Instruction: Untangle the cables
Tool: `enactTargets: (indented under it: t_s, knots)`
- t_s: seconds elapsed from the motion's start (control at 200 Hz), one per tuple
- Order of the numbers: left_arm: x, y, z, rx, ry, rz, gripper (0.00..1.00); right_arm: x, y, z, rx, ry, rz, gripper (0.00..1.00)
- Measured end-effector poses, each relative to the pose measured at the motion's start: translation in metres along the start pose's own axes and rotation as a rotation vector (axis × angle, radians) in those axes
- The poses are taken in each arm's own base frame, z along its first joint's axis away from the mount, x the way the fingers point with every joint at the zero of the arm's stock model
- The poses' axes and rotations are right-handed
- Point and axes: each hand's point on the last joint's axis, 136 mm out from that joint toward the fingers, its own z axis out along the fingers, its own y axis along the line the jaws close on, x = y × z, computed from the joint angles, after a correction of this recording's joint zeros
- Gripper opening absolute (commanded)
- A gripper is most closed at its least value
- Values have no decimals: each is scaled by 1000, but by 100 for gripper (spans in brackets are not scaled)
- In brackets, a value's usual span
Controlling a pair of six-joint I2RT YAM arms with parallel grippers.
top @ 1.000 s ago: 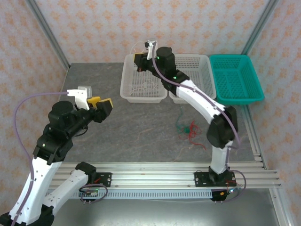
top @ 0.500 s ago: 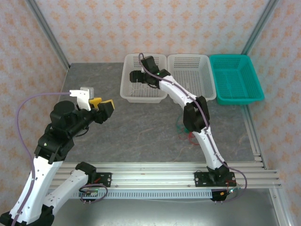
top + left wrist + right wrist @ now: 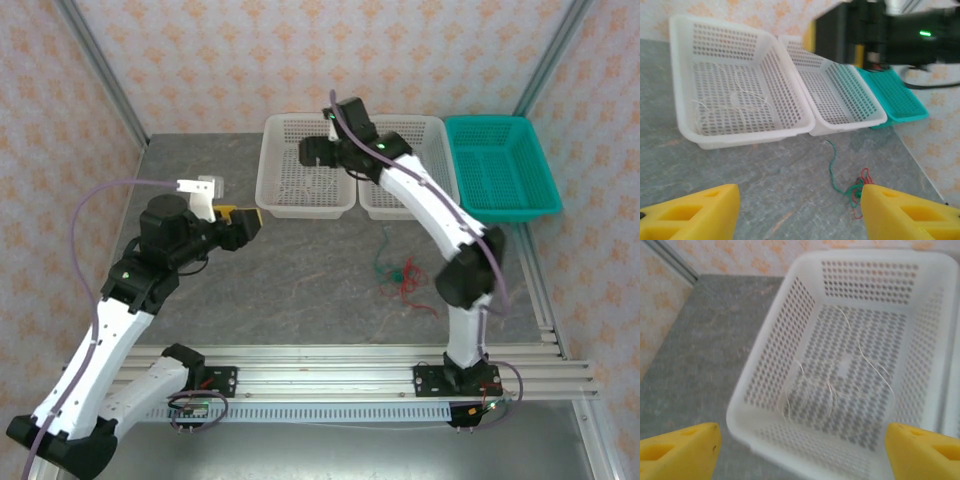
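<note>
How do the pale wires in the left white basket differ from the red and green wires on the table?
The pale wires are whitish and lie in the left white basket; the red and green wires lie on the bare table. The pale wires spread in loose open loops; the red and green wires bunch in a knot, one green end trailing out. Both are very thin.

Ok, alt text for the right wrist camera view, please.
White perforated basket on a grey table, thin pale wires loose on its floor. The right gripper is open, its yellow fingers in the bottom corners, holding nothing.
</note>
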Motion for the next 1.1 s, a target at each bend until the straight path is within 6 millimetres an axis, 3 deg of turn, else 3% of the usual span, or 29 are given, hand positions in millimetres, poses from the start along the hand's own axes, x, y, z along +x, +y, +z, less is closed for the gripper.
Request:
enactTargets:
  t_s: [0.095,0.21,0.315,0.395,0.525,0.6,0.681,0.806,0.851,0.926,0.996,1.101]
  knots:
    - [22,-10,25,50,59,-37,66,32,-22,-50,43,-15,5,85]
    - [52,-34,58,106,158,-36,66,72,-52,-93,103,-59,51,85]
    - [85,-60,95,123,259,-10,66,124,-97,-119,233,-88,160,88]
    - [114,-81,123,115,333,18,66,165,-133,-125,346,-79,243,89]
    - [148,-110,158,128,389,16,66,236,-180,-114,490,50,361,88]
    - [160,-114,170,120,396,-3,66,269,-187,-101,499,158,400,85]
    - [165,-112,179,98,400,-22,67,290,-185,-84,493,258,417,85]
    - [155,-113,184,83,367,-22,67,305,-181,-52,470,341,422,78]
    - [150,-115,184,83,353,-22,67,308,-181,-43,461,353,421,69]
    - [144,-116,183,79,335,-20,68,311,-181,-27,446,364,414,42]
    - [143,-113,182,65,332,-17,68,314,-181,-15,435,375,402,25]
    - [143,-108,182,36,326,-12,68,308,-178,-4,404,352,378,17]
